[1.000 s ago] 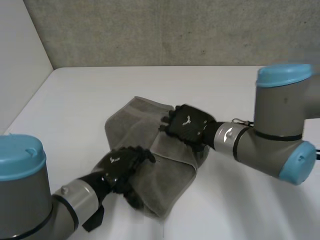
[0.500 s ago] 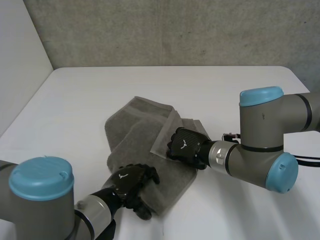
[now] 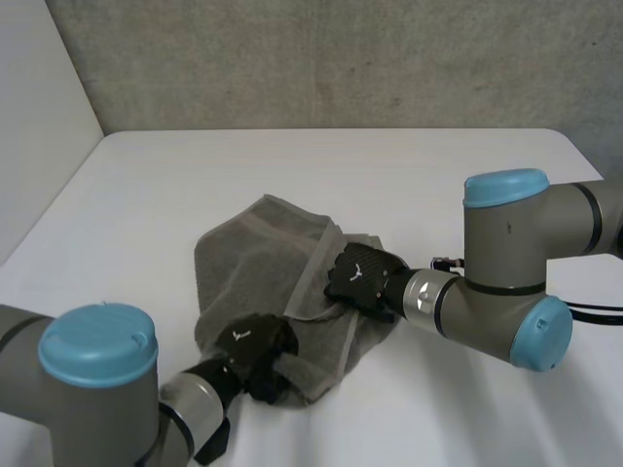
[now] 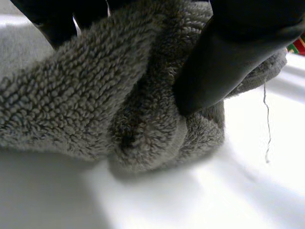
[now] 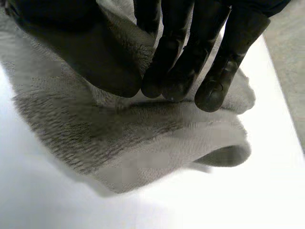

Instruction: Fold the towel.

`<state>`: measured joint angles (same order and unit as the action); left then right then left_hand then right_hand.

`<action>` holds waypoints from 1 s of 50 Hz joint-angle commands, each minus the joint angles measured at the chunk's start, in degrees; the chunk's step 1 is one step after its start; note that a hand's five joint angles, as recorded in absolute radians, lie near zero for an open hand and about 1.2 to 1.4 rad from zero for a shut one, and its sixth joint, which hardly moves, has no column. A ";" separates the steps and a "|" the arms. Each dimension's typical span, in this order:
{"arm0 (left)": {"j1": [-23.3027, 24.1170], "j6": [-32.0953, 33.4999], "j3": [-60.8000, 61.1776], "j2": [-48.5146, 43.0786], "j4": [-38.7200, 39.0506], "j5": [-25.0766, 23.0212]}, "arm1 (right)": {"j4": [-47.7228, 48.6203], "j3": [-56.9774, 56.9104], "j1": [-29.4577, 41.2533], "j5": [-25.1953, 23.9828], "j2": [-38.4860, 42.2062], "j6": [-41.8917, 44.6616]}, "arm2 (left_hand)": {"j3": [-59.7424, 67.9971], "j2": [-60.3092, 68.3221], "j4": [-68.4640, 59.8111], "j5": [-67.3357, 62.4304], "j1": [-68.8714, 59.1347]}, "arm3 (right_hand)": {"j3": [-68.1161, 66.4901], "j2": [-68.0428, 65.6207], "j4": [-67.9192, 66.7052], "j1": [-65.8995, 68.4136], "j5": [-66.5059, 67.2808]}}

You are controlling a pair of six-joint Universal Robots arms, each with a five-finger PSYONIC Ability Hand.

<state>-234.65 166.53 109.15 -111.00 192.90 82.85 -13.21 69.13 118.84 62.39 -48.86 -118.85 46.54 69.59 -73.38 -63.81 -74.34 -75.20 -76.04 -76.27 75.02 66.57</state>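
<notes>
At the left fingertips: thumb (image 4: 224, 62) and fingers (image 4: 52, 21) are curled hard into a bunched fold of the towel (image 4: 95, 105), with the pile squeezed between them. So the left hand (image 3: 255, 342) is clamped on the towel's near edge, close to the near corner. The bunch is low down by the table (image 4: 157, 200); can't tell if it touches. A loose thread (image 4: 267, 119) hangs off the cloth beside the thumb.

Right side: fingers (image 5: 178, 71) are nearly straight and closed toward the thumb (image 5: 95, 57), with a towel layer pinched between them. The right hand (image 3: 362, 277) has the edge of a flap on the towel's right side. Under its fingertips a lower layer curls into a rolled lip on the table.

Towel overall: grey, crumpled, partly doubled over, lying at the middle-front of the white table. Its far part lies flat and its near part is gathered at the left hand. The hands are near each other but apart, one on each side of the cloth. The left arm (image 3: 97, 389) comes in from the near left, the right arm (image 3: 506, 263) from the right. A grey wall (image 3: 341, 58) stands behind the table.
</notes>
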 commanded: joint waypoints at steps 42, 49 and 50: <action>-17.68 20.67 -33.48 -4.13 -25.65 -32.32 | 21.12 4.53 -1.33 10.91 -18.56 -44.37 | 2.19 -20.86 24.64 25.08 25.61 | 48.63 49.47 49.70 -48.45 -50.00; -16.01 20.76 -26.46 -1.33 -22.13 -32.32 | 19.01 4.17 -0.98 11.17 -15.13 -39.89 | -4.67 -27.71 31.50 31.94 32.47 | 55.19 56.03 56.26 -55.01 -56.56; -16.01 20.76 -26.45 -1.32 -22.13 -32.32 | 18.92 4.17 -0.98 11.00 -14.96 -39.88 | -4.70 -27.75 31.54 31.98 32.50 | 55.52 56.37 56.60 -55.34 -56.89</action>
<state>-251.31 187.58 80.26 -113.97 169.13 50.37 6.42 73.44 117.73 73.24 -65.69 -160.66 46.21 46.57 -46.55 -35.98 -46.11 -23.84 -23.88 -23.50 24.13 11.28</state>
